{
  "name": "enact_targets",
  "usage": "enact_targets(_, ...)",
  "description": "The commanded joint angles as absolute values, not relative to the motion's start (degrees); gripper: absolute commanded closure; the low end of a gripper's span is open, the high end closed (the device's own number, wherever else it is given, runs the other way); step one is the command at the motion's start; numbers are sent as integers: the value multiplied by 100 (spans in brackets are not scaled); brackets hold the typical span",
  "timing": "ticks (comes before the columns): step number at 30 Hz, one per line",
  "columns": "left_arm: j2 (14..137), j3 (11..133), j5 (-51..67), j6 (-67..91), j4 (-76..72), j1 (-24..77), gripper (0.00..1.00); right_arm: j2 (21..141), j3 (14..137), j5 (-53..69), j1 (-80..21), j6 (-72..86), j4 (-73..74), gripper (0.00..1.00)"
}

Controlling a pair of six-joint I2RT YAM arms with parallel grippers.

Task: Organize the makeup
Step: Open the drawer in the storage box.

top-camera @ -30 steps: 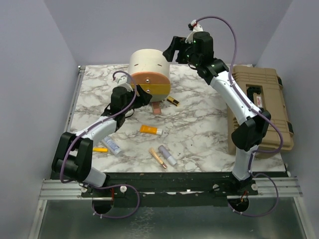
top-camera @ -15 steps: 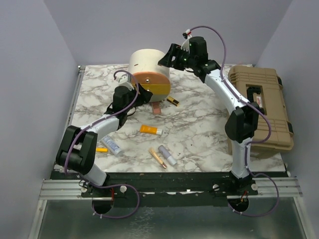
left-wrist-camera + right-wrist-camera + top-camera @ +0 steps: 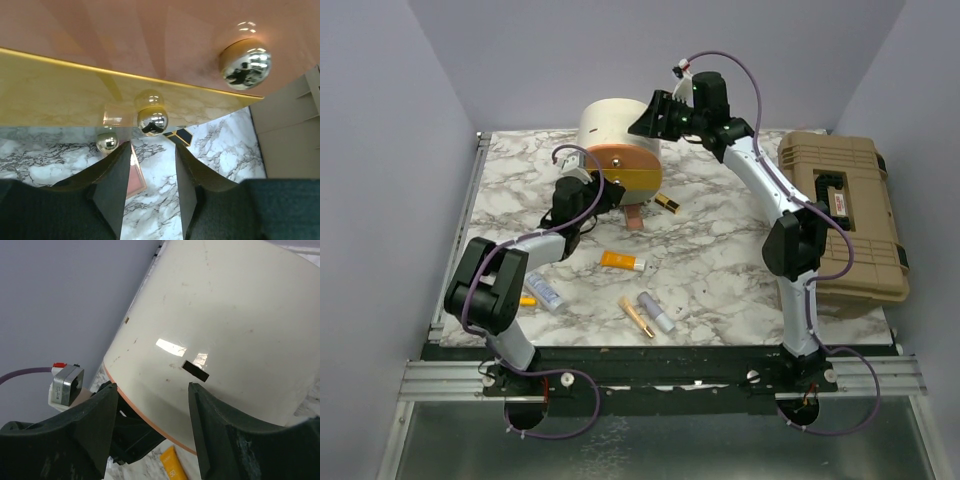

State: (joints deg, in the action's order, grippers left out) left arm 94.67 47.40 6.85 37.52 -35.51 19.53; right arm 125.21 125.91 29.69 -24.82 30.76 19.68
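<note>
Left end effector (image 3: 152, 155), released, faces the gold knob (image 3: 152, 121) on the round case (image 3: 620, 140); right end effector (image 3: 150, 390), released, hovers over its top. Orange tube (image 3: 622, 262) lies before the case, axis crosswise, nearer the left arm.

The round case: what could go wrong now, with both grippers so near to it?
The left gripper is open just under a small, shiny gold knob on the round case; when it closes, it might slip off. The right gripper is open at the cream wall; a push could shift the case onto the pink palette in front.
</note>
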Motion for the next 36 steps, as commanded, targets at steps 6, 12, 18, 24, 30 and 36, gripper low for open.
enact_targets(6,9877,4990,612,3691,-3885,1943,68,13051,13178,3139,-2512,2793,2286,36)
enact_targets(12,10039,5136,670,3709,-3831,1844,77,13363,13426,3012,-2514,2730,2517,35)
enact_targets(18,10101,5378,866,3575,-3704,1760,67,13370,13256,3139,-2509,2719,2472,35)
enact_targets(24,9982,5485,950,3654,-3608,1740,61,13337,13131,3168,-2520,2751,2464,35)
enact_targets(30,9915,5438,1017,4004,-3551,1788,57,13281,13107,3185,-2522,2777,2418,35)
enact_targets(36,9830,5399,870,4037,-3553,1785,56,13287,13122,3238,-2520,2776,2426,35)
